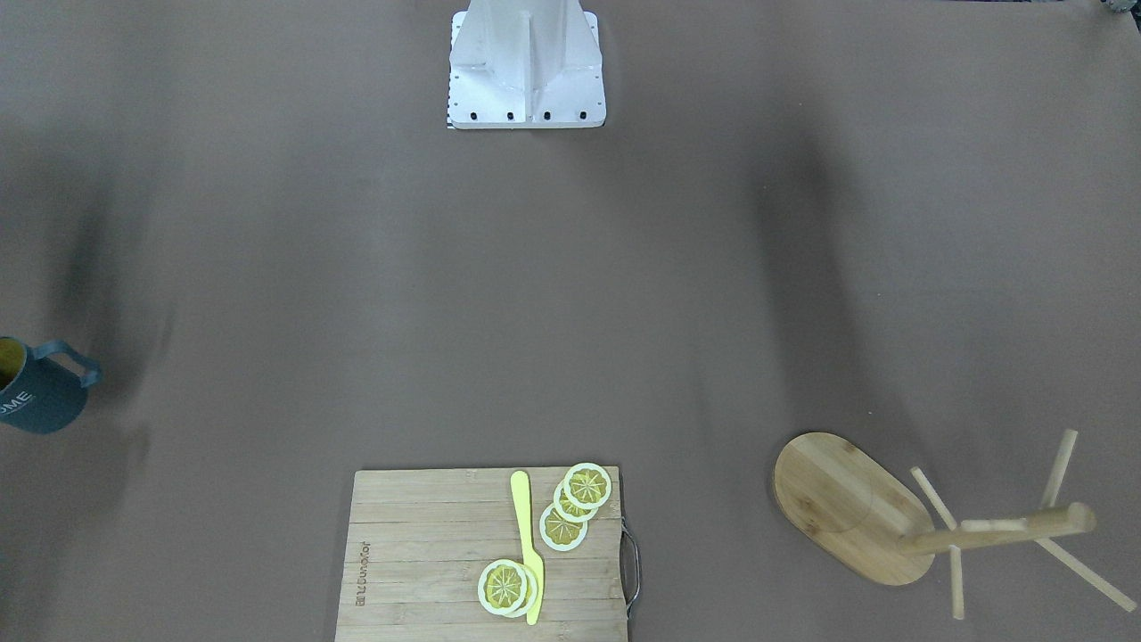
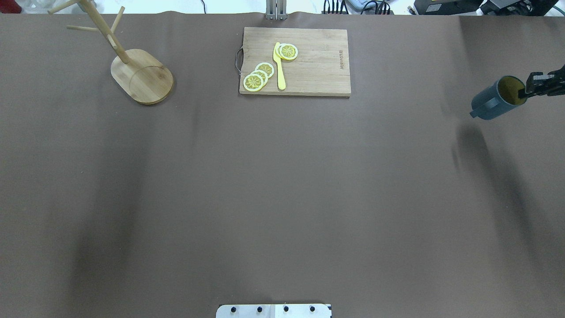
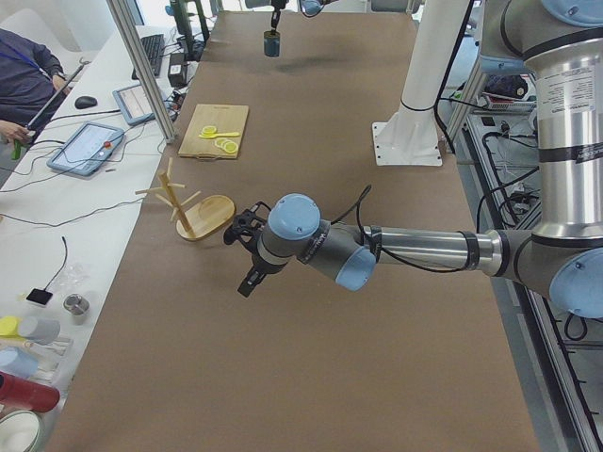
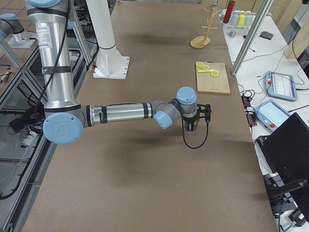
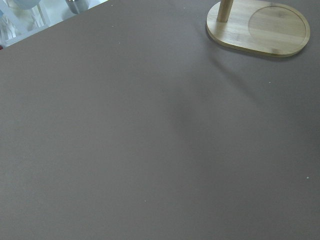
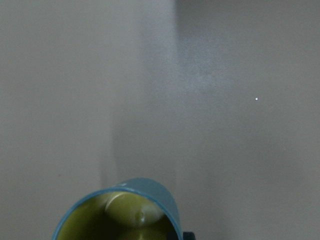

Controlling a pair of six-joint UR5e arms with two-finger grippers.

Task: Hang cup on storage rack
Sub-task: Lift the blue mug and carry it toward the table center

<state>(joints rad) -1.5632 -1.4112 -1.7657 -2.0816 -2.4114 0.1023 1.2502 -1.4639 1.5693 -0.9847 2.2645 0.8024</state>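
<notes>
The cup (image 2: 494, 102), dark blue-grey with a yellow inside, is at the table's right edge in the overhead view. It is tilted and appears lifted, with its shadow offset below it. My right gripper (image 2: 526, 92) is shut on its rim, one finger inside. The cup also shows in the front view (image 1: 40, 390) and the right wrist view (image 6: 120, 212). The storage rack (image 2: 143, 77), a bamboo mug tree, stands far left at the back, with its base in the left wrist view (image 5: 260, 27). My left gripper (image 3: 249, 271) hovers near the rack; I cannot tell if it is open.
A slatted wooden cutting board (image 2: 309, 66) with lemon slices (image 2: 258, 76) and a yellow knife (image 2: 280, 68) lies at the back middle. The robot's white base (image 1: 526, 71) stands at the near edge. An operator's desk with tablets (image 3: 89, 146) runs along the far side.
</notes>
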